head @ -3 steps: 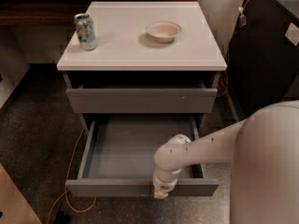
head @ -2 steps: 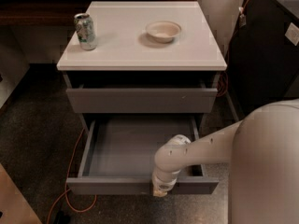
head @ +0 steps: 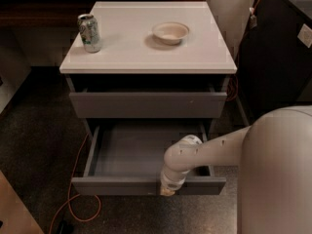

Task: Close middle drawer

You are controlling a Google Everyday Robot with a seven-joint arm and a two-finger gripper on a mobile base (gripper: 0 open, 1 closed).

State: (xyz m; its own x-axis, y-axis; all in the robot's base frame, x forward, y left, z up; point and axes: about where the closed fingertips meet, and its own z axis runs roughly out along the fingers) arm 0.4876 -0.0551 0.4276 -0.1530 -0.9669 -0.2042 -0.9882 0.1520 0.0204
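Observation:
The middle drawer (head: 141, 185) is a wide grey drawer, pulled well out of the cabinet, and its shallow grey interior (head: 146, 147) is bare. My gripper (head: 168, 190) hangs down at the end of the white arm (head: 209, 150). It rests against the drawer's front panel, a little right of centre. The arm reaches across the drawer's right half from the lower right and hides part of the interior.
The taller grey drawer front (head: 146, 105) sits above, under the white cabinet top (head: 146, 52). A soda can (head: 89, 32) and a shallow bowl (head: 170, 32) stand on the top. An orange cable (head: 73, 199) lies on the floor at the left. A dark cabinet (head: 278, 57) stands at the right.
The middle drawer's front has moved a little toward the cabinet, and my gripper has moved with it. The can and bowl have not moved.

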